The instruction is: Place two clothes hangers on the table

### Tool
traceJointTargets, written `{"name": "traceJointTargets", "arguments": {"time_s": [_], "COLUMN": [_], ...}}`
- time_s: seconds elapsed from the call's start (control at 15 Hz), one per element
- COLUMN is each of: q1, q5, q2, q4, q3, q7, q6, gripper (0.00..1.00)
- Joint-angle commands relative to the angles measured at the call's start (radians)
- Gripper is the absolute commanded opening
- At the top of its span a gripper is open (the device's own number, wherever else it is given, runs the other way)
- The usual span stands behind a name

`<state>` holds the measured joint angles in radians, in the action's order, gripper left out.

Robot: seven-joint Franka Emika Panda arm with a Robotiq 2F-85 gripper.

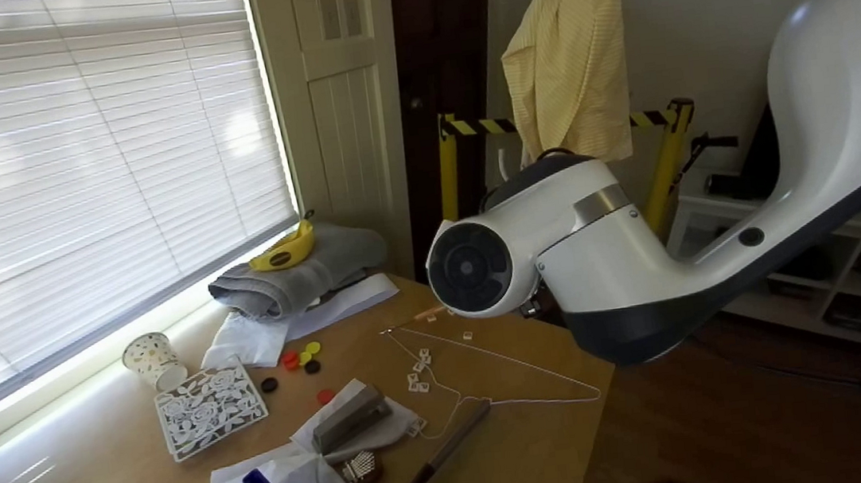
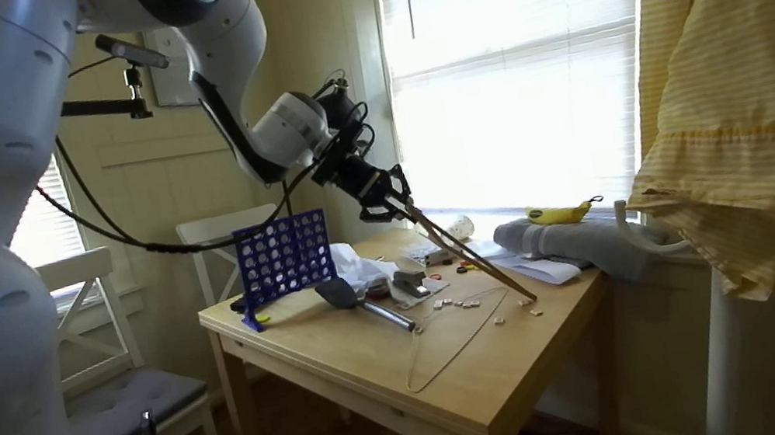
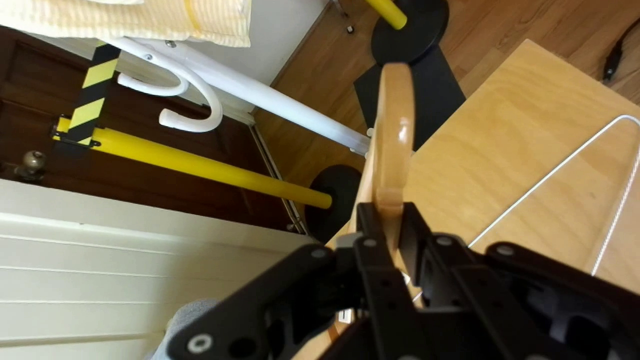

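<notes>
The wooden table (image 1: 533,455) is in both exterior views and the wrist view. A thin white wire hanger (image 1: 543,400) lies flat on it near an edge; it also shows in an exterior view (image 2: 458,354) and the wrist view (image 3: 540,185). My gripper (image 3: 387,210) is shut on a light-brown wooden hanger (image 3: 395,135). In an exterior view my gripper (image 2: 397,204) holds this hanger (image 2: 504,281) slanting down, its far tip close to the tabletop among letter tiles; whether it touches is unclear. Elsewhere the arm hides most of the gripper and hanger.
A black turner (image 1: 451,439) reaches the wire hanger with its handle. Letter tiles (image 1: 417,379), a stapler (image 1: 349,420) and a white trivet (image 1: 212,408) lie on the table. A blue game rack (image 2: 284,258), grey towel (image 2: 564,239) and coat rack with yellow garment (image 2: 726,74) stand around.
</notes>
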<state>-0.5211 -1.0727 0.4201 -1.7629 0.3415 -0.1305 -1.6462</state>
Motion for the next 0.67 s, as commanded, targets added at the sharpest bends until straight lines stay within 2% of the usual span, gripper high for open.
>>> {"name": "traceJointTargets", "arguments": {"time_s": [0.0,0.07,0.2,0.33,0.6], "q1": [-0.012,-0.012,-0.001,0.012,0.056], "q5": [-0.014,-0.011,0.014,0.048,0.161], "q2": [0.054,0.058,0.059,0.055,0.036], "q4": [0.067,0.074,0.083,0.084,0.072], "q3": [0.002,0.003,0.011,0.022,0.039], "q7": [0.034,0.037,0.063,0.089,0.175], "q6": [0.011,0.008,-0.024,-0.075,-0.258], "gripper": [0.04,0.4,0.47,0.61,0.89]}}
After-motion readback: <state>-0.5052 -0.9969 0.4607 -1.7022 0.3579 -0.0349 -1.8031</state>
